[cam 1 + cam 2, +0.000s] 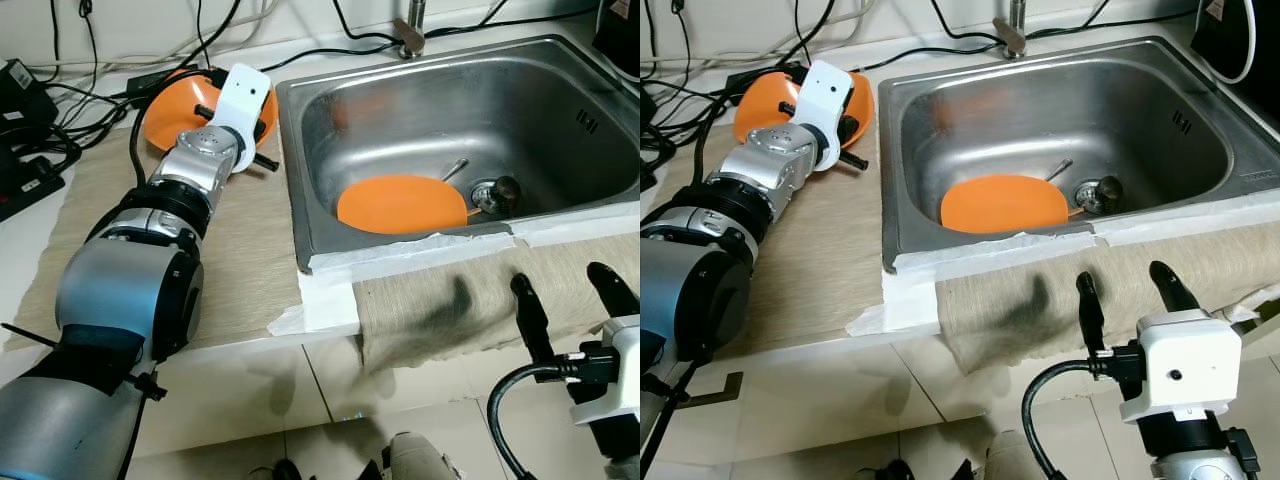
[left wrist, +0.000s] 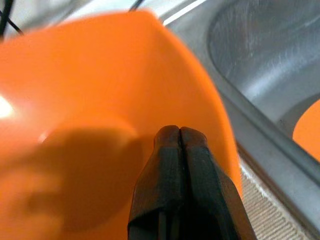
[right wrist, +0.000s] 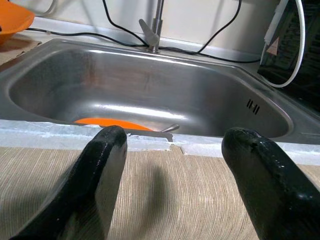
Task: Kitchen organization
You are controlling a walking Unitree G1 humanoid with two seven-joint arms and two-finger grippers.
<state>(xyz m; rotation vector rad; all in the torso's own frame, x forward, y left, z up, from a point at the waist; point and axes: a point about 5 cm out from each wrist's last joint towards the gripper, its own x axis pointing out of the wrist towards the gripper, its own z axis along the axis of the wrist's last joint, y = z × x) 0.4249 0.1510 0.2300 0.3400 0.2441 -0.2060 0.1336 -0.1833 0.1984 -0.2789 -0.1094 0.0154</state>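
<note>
An orange bowl (image 1: 165,118) sits on the beige counter mat left of the steel sink (image 1: 560,95). My left arm reaches out to it. In the left wrist view my left gripper (image 2: 179,131) is shut, its fingers pressed together over the bowl's inside (image 2: 75,100) near the rim, with nothing visibly between them. An orange plate (image 1: 400,205) lies on the sink floor at the front, with a metal utensil handle (image 1: 455,170) beside it. My right gripper (image 1: 560,280) hangs open at the counter's front edge, in front of the sink, holding nothing.
Black cables and a power strip (image 1: 25,150) crowd the counter's back left. The faucet (image 1: 410,35) stands behind the sink, and the drain (image 1: 497,193) is right of the plate. White tape (image 1: 400,262) runs along the sink's front rim. Tiled floor lies below.
</note>
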